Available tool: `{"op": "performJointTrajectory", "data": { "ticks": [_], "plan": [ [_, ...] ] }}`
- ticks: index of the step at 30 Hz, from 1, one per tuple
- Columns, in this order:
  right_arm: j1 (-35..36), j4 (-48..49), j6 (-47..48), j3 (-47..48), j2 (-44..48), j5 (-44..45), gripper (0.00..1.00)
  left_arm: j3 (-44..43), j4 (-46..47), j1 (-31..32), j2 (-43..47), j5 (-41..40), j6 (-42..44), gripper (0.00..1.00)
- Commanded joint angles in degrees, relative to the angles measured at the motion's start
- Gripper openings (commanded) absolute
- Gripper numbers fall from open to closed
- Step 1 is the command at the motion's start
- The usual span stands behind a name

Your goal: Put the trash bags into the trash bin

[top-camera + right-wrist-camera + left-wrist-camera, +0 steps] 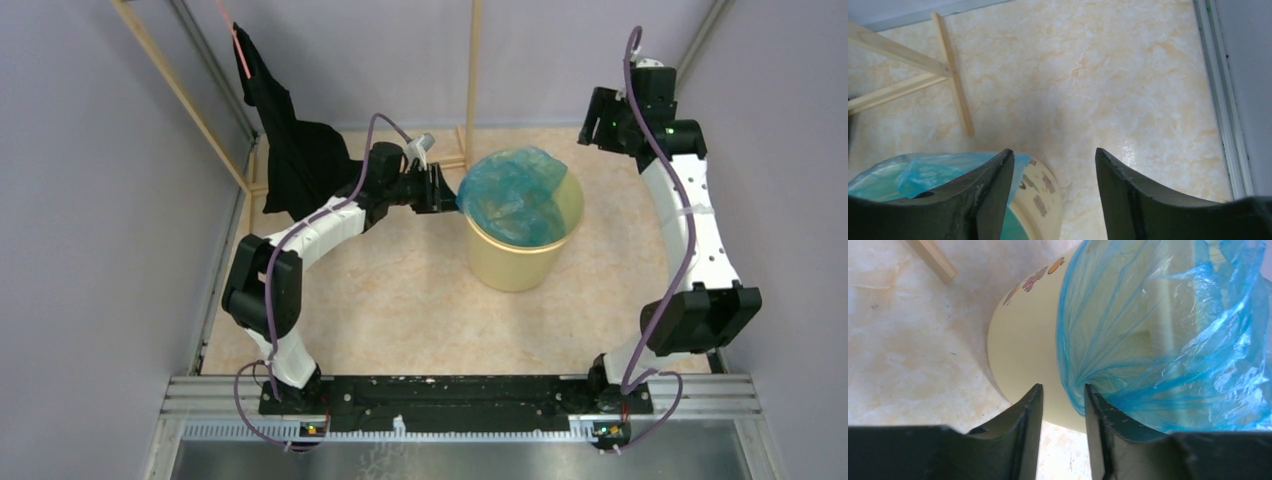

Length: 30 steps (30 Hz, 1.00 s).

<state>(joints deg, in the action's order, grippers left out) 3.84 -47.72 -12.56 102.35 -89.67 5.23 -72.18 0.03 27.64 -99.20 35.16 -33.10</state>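
The step in hand is judged to be the settling of the film into the bin rather than a first grasp. The trash bags (515, 195), seen as one light-blue film, are bunched in the mouth of the trash bin (515, 268). A fold is draped down the outside of the wall on the side facing the left arm, and the right part of the rim is bare. The bin is stood upright near the middle of the surface (400, 290). The task is taken to be well advanced but not finished, since much film is heaped above the rim. The left tool (1063, 388) is held up near the bin's rim, at its left side, its jaws parted by a narrow gap through which the yellow wall is seen. The gathered hem of the film is found just at the inner face of one of the fingers (1095, 412), and no film is seen clamped. The next move is thought to call for a light closing on that hem, so that the thin film is caught without the bin being shoved or tipped. The left arm is stretched forward, its elbow bent outward. The right tool (1054, 152) is held high beyond the bin's far right side, spread wide and empty.
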Motion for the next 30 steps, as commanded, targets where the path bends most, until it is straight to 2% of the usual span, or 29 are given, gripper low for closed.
{"op": "performJointTrajectory", "data": {
  "ticks": [1,4,6,9,13,15,17,18,20,22,26,29,30],
  "plan": [
    [4.60,-2.36,-4.41,3.28,5.66,-9.13,0.68,0.93,1.68,0.00,1.93,2.17,0.57,0.44],
    [10.99,3.23,-6.89,-1.78,7.59,-12.97,0.79,2.31,3.68,0.01,1.65,3.67,-1.56,0.38],
    [12.38,7.47,-8.26,-6.09,8.03,-16.46,0.85,3.62,4.94,-0.02,1.85,4.34,-2.68,0.36],
    [12.57,9.59,-9.40,-9.63,6.47,-23.05,0.86,4.67,5.72,0.03,2.56,4.52,-3.42,0.35],
    [14.94,10.66,-8.04,-14.24,6.75,-23.66,0.86,4.97,4.98,0.08,3.42,4.40,-3.44,0.34],
    [15.87,11.48,-7.96,-16.22,7.43,-23.25,0.79,5.24,5.17,0.13,3.44,4.46,-3.72,0.34],
    [15.94,12.70,-8.17,-17.66,8.05,-23.81,0.67,5.74,5.82,0.22,3.28,4.71,-4.15,0.32],
    [15.94,12.84,-8.18,-17.95,8.32,-24.30,0.58,6.04,6.21,0.22,3.18,4.86,-4.38,0.31],
    [15.98,12.50,-7.68,-17.90,9.45,-24.79,0.33,6.45,6.72,0.22,3.05,4.83,-4.53,0.29],
    [16.03,12.63,-7.17,-18.47,12.55,-25.87,0.24,6.44,6.53,0.22,3.07,4.70,-4.40,0.29],
    [16.26,14.13,-7.24,-21.83,19.87,-30.89,0.08,6.24,5.87,0.20,3.43,4.16,-3.64,0.29],
    [16.36,15.37,-8.28,-26.98,26.40,-34.78,0.07,5.97,5.75,0.22,3.49,4.03,-3.34,0.28],
    [16.38,16.18,-8.97,-28.98,28.55,-36.77,0.12,5.78,5.45,0.22,3.62,4.04,-3.11,0.27]
  ]
}}
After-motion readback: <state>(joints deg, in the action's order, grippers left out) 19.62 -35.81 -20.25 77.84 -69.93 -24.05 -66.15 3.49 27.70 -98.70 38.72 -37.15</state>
